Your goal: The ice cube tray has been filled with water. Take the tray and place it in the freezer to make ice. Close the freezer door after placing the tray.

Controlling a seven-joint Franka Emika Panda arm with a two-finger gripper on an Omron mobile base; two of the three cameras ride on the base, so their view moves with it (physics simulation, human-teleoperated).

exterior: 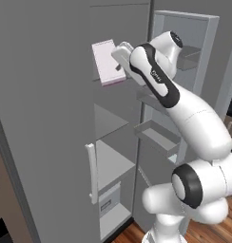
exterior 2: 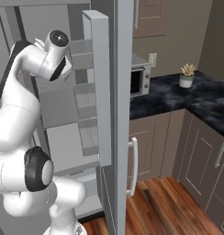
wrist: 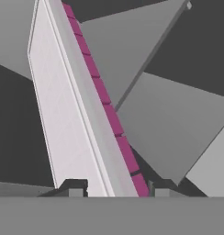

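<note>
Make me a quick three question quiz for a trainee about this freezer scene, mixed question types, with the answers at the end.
1. True or false: the gripper is shut on the ice cube tray.
2. Multiple choice: where is the tray? A) lying flat on the bottom shelf, B) held up at the level of an upper shelf at the freezer opening, C) on the dark counter.
3. Short answer: is the freezer door open or closed?

Key
1. True; the tray runs between the two fingertips in the hand view.
2. B
3. Open; its inner shelf bins are exposed.
</note>
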